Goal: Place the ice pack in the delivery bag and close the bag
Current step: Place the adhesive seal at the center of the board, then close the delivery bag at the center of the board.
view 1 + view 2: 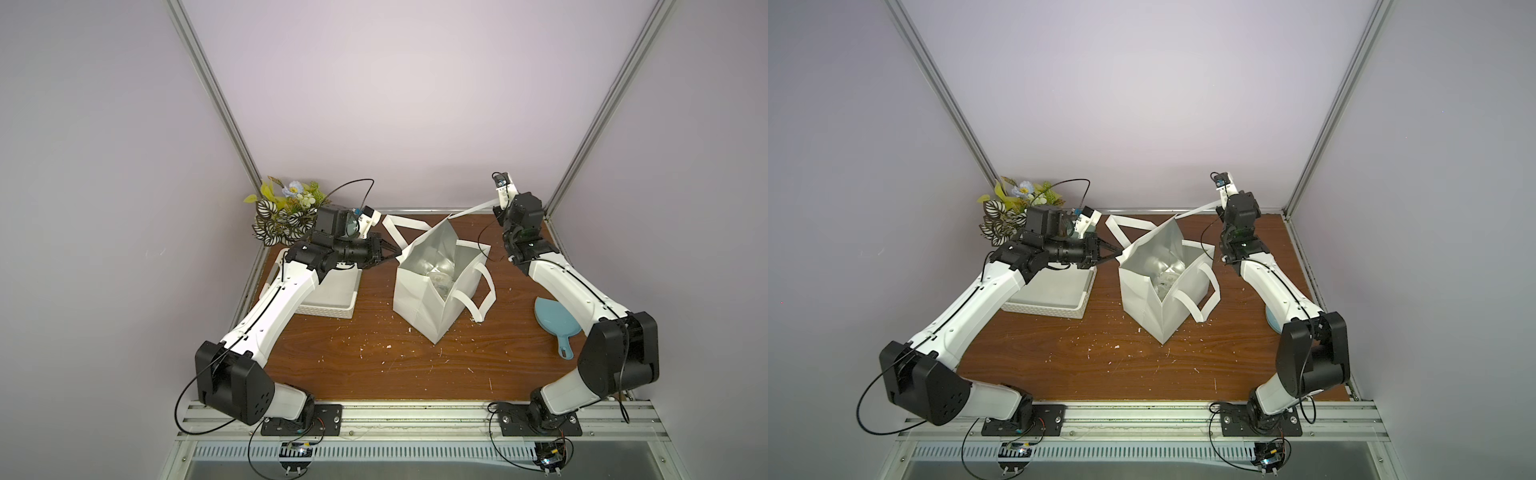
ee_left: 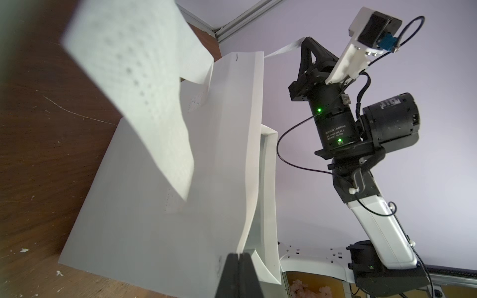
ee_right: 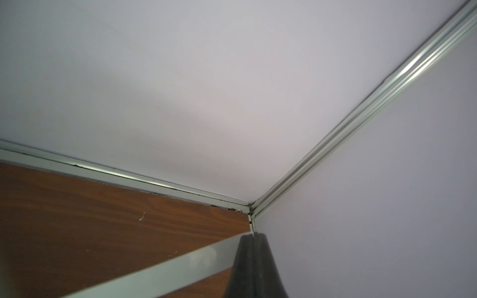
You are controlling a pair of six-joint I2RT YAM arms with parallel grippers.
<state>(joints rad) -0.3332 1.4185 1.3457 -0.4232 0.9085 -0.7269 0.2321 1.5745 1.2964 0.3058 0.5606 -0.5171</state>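
The delivery bag (image 1: 419,303) (image 1: 1142,299) stands open mid-table in both top views, its silver lining showing. The ice pack (image 1: 439,279) (image 1: 1166,278), a whitish translucent pouch, lies inside at the bottom. My left gripper (image 1: 397,253) (image 1: 1115,254) (image 2: 240,255) is shut on the bag's left rim. A white strap (image 1: 473,211) (image 3: 154,271) runs taut from the bag's back top corner to the back right, where my right gripper (image 1: 496,202) (image 1: 1219,202) (image 3: 252,233) is shut on it above the table.
A white perforated basket (image 1: 328,299) (image 1: 1050,295) sits under my left arm. An artificial plant (image 1: 282,216) fills the back left corner. A blue scoop (image 1: 555,320) lies beside my right arm. Walls and metal rails close off the back and both sides.
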